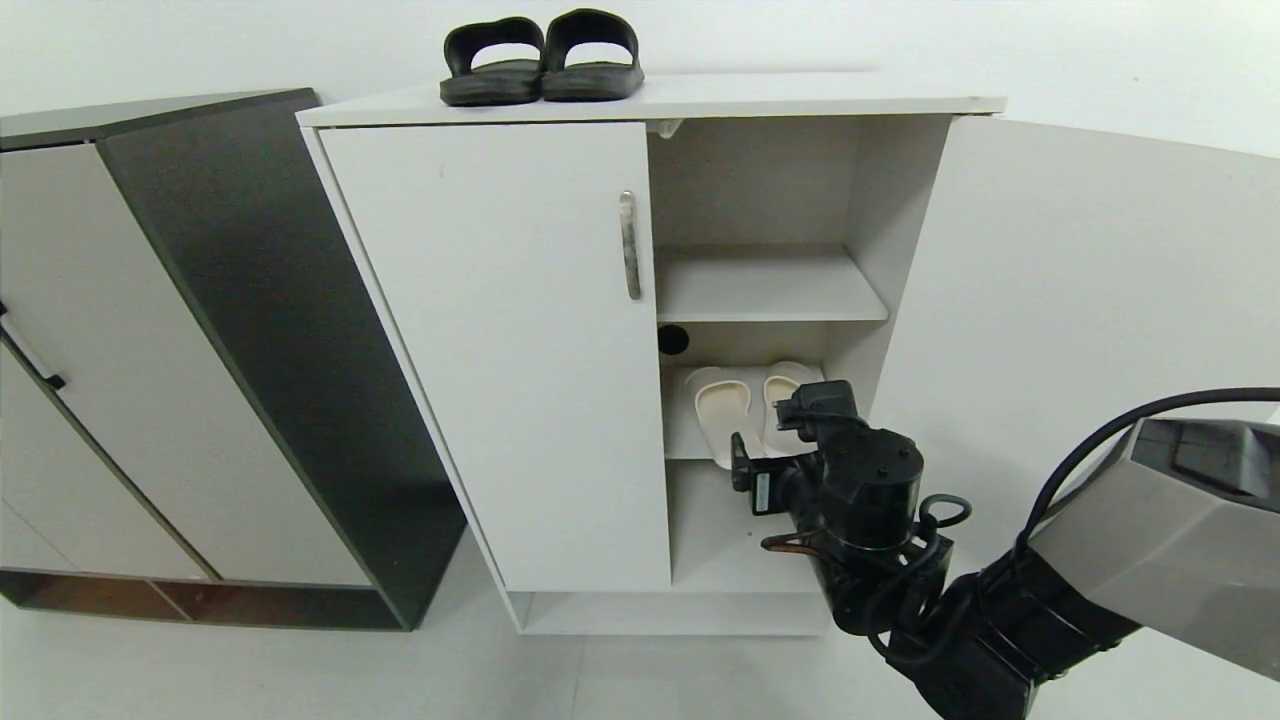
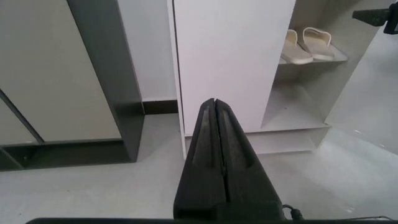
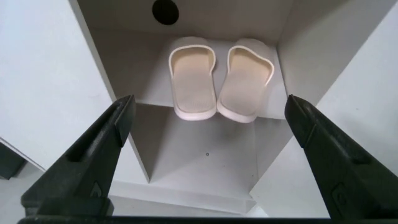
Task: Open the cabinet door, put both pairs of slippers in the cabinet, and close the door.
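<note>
Black right gripper (image 1: 775,435), fingers spread wide and empty, just before the open white wooden cabinet (image 1: 500,350).
Smooth cream foam slippers (image 3: 194,78) lie side by side on its middle shelf. Black rubber slide slippers (image 1: 497,75) sit paired on the cabinet top. The black left gripper (image 2: 214,109) is pressed together.

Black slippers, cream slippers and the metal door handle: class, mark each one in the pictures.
black slippers (image 1: 590,80), head view, toe edge of one slipper
cream slippers (image 3: 194,78), right wrist view, footbed of one slipper
door handle (image 1: 629,245), head view, middle of the bar
</note>
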